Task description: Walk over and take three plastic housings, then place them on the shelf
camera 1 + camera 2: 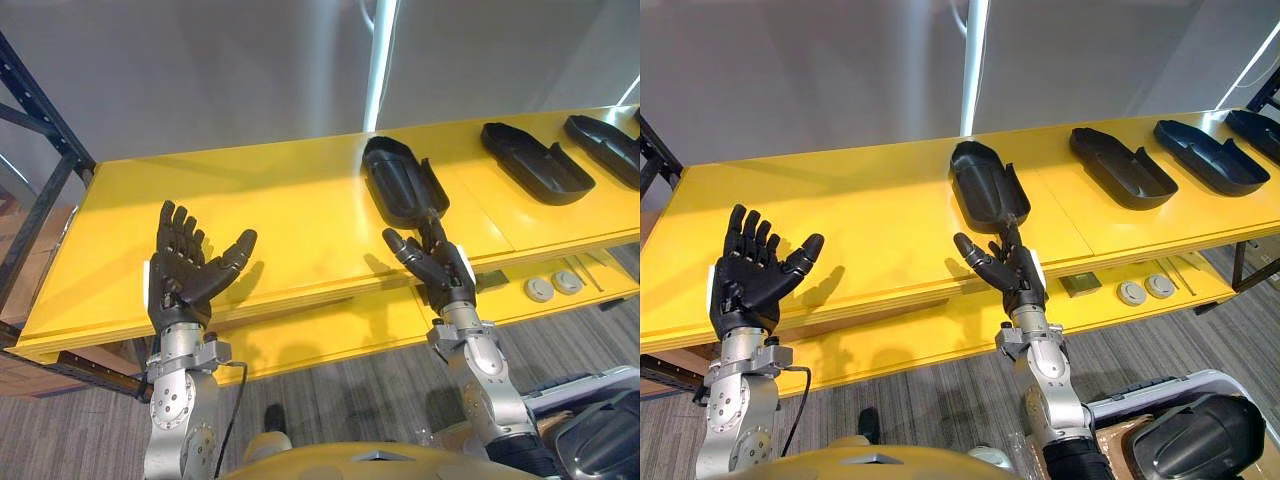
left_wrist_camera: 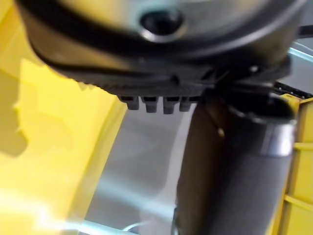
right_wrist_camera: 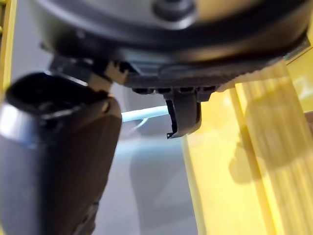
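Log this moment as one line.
left hand: open, raised over shelf | right hand: open, at near end of nearest housing | second housing: on shelf

We see black plastic housings lying flat on the top board of the yellow shelf (image 1: 250,210). Each is a long, shallow shell with its hollow side up and a raised rim. The nearest housing (image 1: 403,183) sits about mid-board, with its narrow rounded end toward 11 o'clock and its broad end toward 5 o'clock, near the front edge. A second housing (image 1: 535,163) lies apart from it toward 2 o'clock on a similar slant. A third housing (image 1: 607,150) lies just beside the second. Part of a fourth housing (image 1: 1255,130) shows beyond the third.
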